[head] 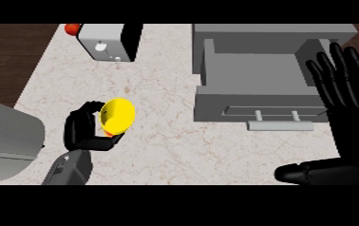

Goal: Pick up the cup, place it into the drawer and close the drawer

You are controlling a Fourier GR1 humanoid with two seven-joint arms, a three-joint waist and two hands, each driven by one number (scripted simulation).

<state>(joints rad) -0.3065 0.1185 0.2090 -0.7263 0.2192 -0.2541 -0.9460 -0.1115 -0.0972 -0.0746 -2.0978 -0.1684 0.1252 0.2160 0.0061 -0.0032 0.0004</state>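
A yellow cup [118, 116] is held tilted over the marble counter at the left, its open mouth facing up and right. My left hand [84, 127] is shut on it, fingers curled round its left side and thumb beneath. The grey drawer [256, 70] stands open at the upper right, its inside bare, with a pale handle [279, 121] on its front. My right hand [336, 85] is open at the right edge, fingers straight and pointing up beside the drawer's right wall.
A grey and black appliance [108, 41] stands at the back left with a red object [72, 29] beside it. A grey rounded shape [17, 142] fills the left edge. Marble counter [175, 139] lies between cup and drawer.
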